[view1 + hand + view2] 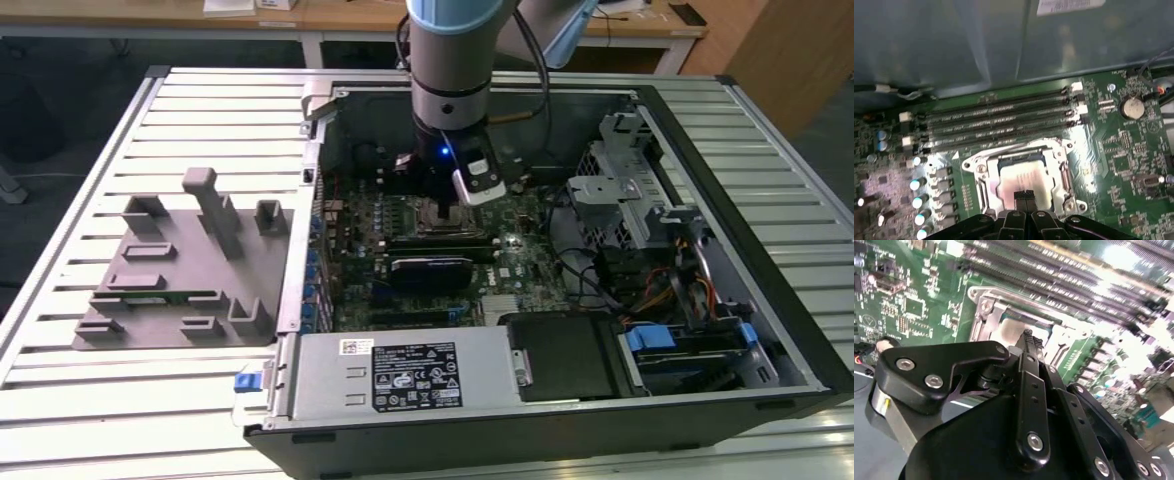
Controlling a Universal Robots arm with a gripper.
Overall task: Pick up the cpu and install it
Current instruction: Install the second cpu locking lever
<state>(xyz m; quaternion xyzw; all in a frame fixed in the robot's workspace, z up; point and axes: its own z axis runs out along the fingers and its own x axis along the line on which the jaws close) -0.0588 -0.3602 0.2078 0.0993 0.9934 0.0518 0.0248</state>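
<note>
While the gripper [1024, 196], fingers pressed together, hovers at the chip's [1021, 180] 6 o'clock edge, the chip lies in its socket [1064, 172]; lower squarely, gently.

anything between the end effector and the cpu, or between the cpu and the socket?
Nothing visible. The cpu already lies inside the socket frame on the motherboard, and the end effector sits right at the chip's near edge, with no cable or part between them.

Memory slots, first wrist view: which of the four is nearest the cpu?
The slot bordering the socket frame beside the cpu; the other three lie beyond it, toward the case wall.
</note>
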